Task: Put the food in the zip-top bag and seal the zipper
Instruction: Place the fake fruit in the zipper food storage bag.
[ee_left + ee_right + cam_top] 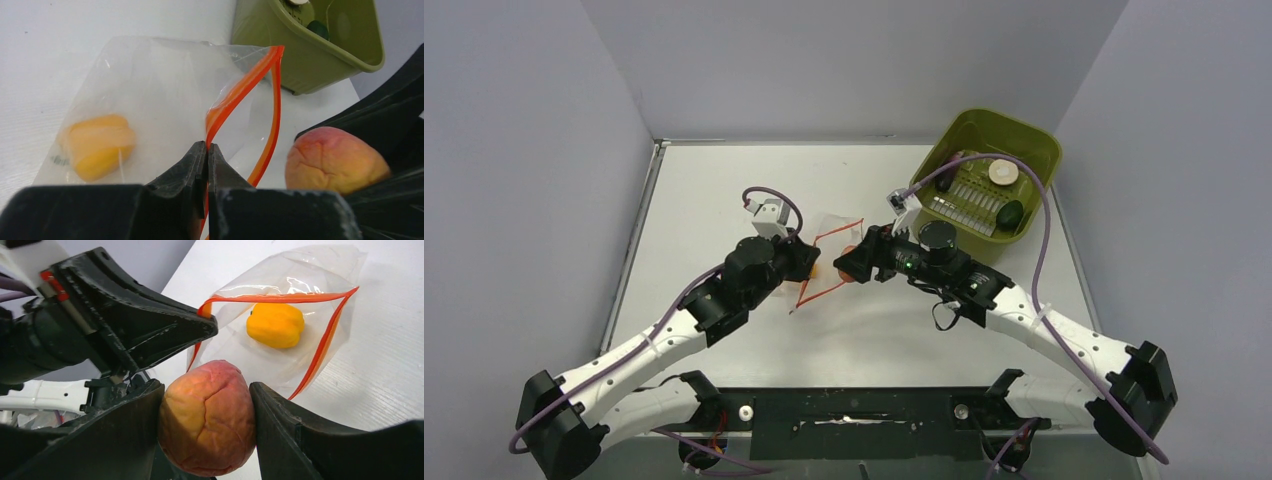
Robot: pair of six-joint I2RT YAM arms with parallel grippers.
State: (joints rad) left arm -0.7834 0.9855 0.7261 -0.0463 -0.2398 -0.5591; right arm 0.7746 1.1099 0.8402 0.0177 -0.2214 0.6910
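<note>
While your left claw (207,149) pinches the bag's (150,85) red zipper (241,89), your right claw (206,390) clamps the fruit (207,427) beside its mouth.

From above my left gripper (812,264) hides much of the zip-top bag (839,232) and the bell pepper (100,145) inside, while my left wrist view's top edge crops the olive-green basket (280,55).

A lab booth: plain walls (854,60) around table (714,190).
</note>
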